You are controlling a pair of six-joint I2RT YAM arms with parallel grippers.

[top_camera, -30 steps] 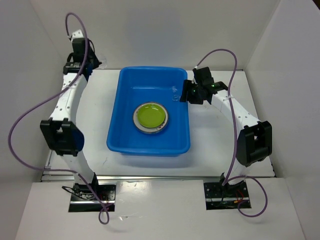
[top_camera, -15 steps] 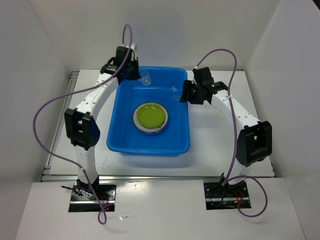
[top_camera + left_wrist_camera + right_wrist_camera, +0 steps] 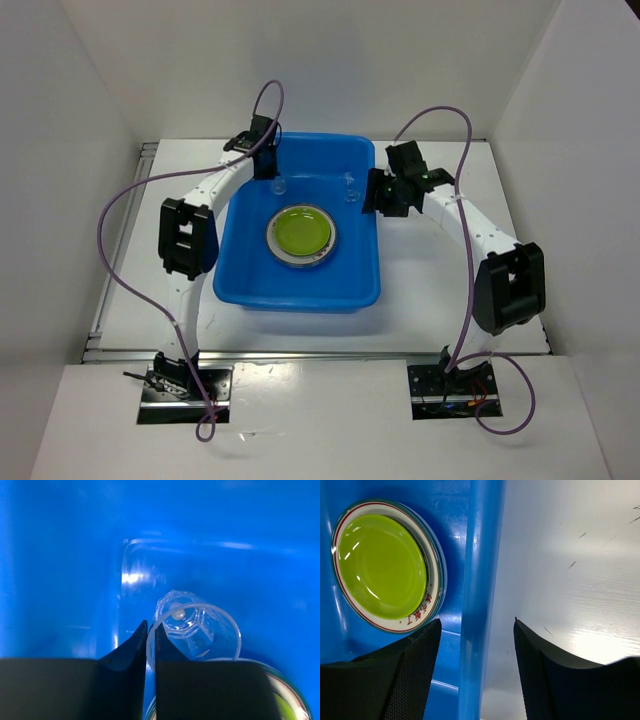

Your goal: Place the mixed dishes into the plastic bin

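The blue plastic bin [image 3: 240, 262] stands mid-table. Inside it a lime-green plate [image 3: 301, 234] tops a stack of plates; it also shows in the right wrist view [image 3: 380, 570]. My left gripper [image 3: 274, 178] is inside the bin's far left corner, shut on the rim of a tiny clear cup [image 3: 195, 630], seen below it in the top view [image 3: 279, 186]. A second clear cup [image 3: 351, 193] sits in the bin near its far right wall. My right gripper [image 3: 378, 192] is open and empty, straddling the bin's right rim [image 3: 480, 595].
The white table [image 3: 450, 300] lies around the bin, with white walls on three sides. Purple cables loop above both arms. The bin's walls stand close to both grippers.
My left arm has swung from the far left corner of the table to the bin, carrying the clear cup, and lowered it inside. The right arm has barely moved.
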